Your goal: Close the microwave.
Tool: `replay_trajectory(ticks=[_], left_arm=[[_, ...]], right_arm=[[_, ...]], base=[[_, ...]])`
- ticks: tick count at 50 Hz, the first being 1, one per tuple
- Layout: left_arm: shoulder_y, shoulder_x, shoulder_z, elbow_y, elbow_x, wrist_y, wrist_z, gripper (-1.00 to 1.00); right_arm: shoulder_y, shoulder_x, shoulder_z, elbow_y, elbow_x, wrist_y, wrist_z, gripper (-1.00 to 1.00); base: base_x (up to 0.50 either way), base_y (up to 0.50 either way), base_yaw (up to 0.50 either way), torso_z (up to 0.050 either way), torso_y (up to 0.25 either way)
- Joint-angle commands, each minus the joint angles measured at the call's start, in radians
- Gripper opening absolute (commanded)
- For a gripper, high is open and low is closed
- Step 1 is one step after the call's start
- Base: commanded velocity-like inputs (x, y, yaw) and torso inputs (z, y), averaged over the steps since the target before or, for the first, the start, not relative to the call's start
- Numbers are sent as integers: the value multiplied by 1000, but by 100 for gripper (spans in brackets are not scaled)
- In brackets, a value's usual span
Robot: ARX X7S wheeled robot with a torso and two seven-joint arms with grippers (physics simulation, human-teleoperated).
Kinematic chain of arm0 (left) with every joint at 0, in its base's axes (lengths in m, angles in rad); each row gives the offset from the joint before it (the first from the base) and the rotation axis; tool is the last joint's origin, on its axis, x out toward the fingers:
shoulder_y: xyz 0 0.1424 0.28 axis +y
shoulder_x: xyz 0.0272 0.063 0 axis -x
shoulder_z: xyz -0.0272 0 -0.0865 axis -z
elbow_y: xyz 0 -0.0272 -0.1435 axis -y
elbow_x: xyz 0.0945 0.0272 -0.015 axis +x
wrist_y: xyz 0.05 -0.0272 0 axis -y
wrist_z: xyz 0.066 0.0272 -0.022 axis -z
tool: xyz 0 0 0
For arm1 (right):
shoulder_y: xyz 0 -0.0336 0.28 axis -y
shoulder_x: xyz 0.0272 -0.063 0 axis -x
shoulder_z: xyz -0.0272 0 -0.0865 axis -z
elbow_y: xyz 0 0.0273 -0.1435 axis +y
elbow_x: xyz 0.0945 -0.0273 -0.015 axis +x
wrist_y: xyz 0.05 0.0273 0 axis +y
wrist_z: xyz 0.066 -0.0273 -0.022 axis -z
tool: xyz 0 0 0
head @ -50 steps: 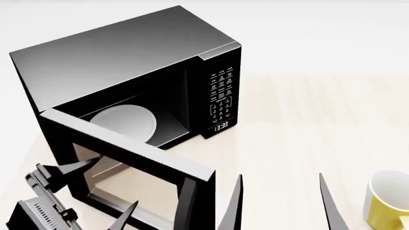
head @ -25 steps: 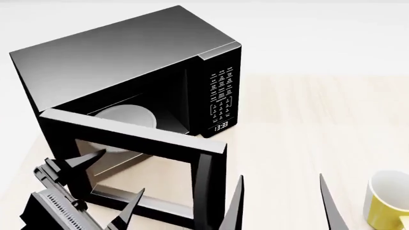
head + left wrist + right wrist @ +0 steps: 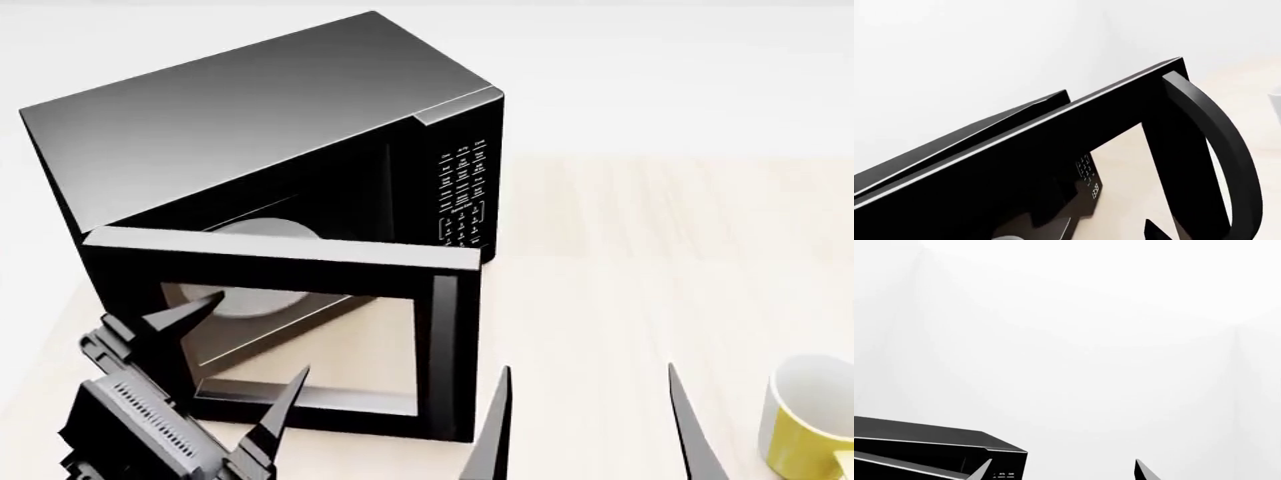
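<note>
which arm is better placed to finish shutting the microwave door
Left. The left gripper is open right at the half-open door of the microwave; the right gripper sits off beside it.

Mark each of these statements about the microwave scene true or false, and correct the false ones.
1. The microwave door is fully shut. False: it stands partly open, swung out from the body.
2. The left gripper is open against the outer face of the door. True.
3. The right gripper holds the mug. False: it is open and empty, with the mug off to its side.
4. A white plate lies inside the microwave. True.
5. The mug is red. False: it is yellow with a white inside.
</note>
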Motion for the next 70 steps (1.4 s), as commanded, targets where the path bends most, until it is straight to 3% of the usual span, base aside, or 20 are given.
replay_trajectory(ticks=[1, 70], left_arm=[[-35, 18, -23, -32, -19, 20, -32, 100], [-219, 135, -23, -453, 32, 236, -155, 100]], right_arm=[[3, 4, -3, 4, 3, 1, 4, 100], [3, 29, -13, 19, 18, -2, 32, 100]], base=[[0, 0, 0, 0, 0], [0, 0, 0, 0, 1]])
